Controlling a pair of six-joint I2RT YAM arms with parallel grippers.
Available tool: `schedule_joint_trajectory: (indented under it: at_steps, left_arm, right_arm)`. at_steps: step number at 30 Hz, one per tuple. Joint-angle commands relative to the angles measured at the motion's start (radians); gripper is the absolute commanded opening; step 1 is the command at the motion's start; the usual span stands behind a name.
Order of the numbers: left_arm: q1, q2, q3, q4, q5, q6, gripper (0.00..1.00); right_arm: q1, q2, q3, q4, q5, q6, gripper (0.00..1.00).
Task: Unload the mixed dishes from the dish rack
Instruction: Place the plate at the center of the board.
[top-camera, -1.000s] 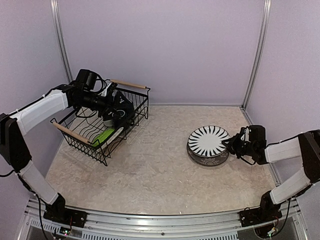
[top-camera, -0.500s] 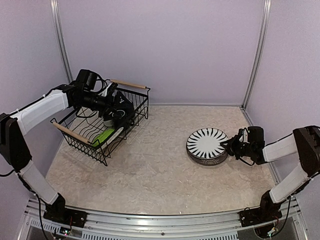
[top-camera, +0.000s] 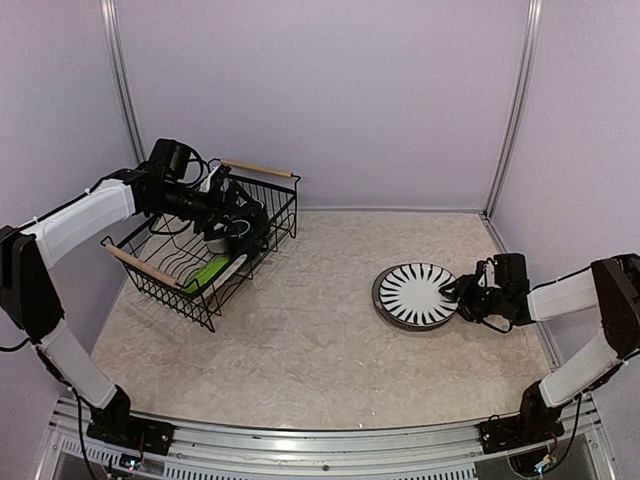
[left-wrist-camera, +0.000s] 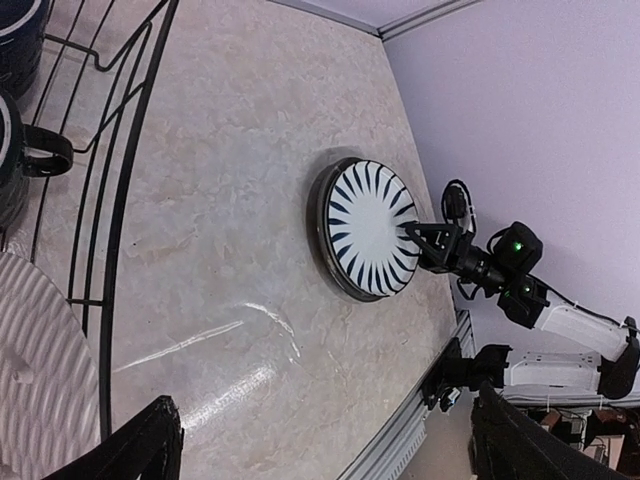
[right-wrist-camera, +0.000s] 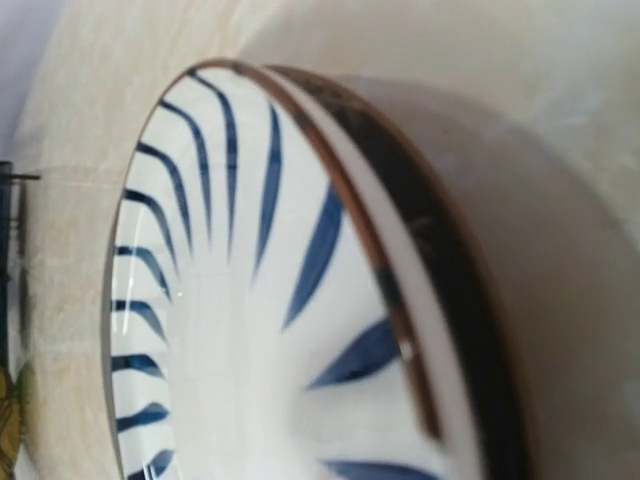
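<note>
The black wire dish rack stands at the left with a green plate upright inside. My left gripper hovers over the rack, open and holding nothing; its fingertips frame the bottom of the left wrist view. That view also shows a dark blue mug, a dark green mug and a pale ribbed plate by the rack wires. The striped plate lies flat on a dark grey plate. My right gripper is at its right rim, jaws parted.
The rack's two wooden handles stick out at its far and near ends. A metal rail runs along the table's near edge by the arm bases. Purple walls close in the table on three sides.
The striped plate has come down from a tilt to lie flat on the dark grey plate, and my right gripper's jaws have parted at its rim. The left arm has barely moved.
</note>
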Motion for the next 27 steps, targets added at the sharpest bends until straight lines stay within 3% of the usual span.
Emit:
schedule_joint_trajectory:
  at_steps: [1, 7, 16, 27]
  left_arm:
    - [0.012, -0.005, 0.031, -0.041, -0.089, 0.036, 0.96]
    - [0.016, -0.005, 0.068, -0.112, -0.217, 0.079, 0.97]
    - [0.017, 0.025, 0.142, -0.243, -0.467, 0.151, 0.98]
    - [0.024, 0.034, 0.172, -0.292, -0.558, 0.180, 0.98]
  right_arm:
    - [0.001, -0.068, 0.055, -0.098, 0.056, -0.075, 0.55]
    - [0.015, -0.089, 0.099, -0.215, 0.122, -0.143, 0.68]
    - [0.067, -0.049, 0.180, -0.321, 0.183, -0.208, 0.78]
    - [0.164, 0.029, 0.316, -0.522, 0.387, -0.289, 0.86]
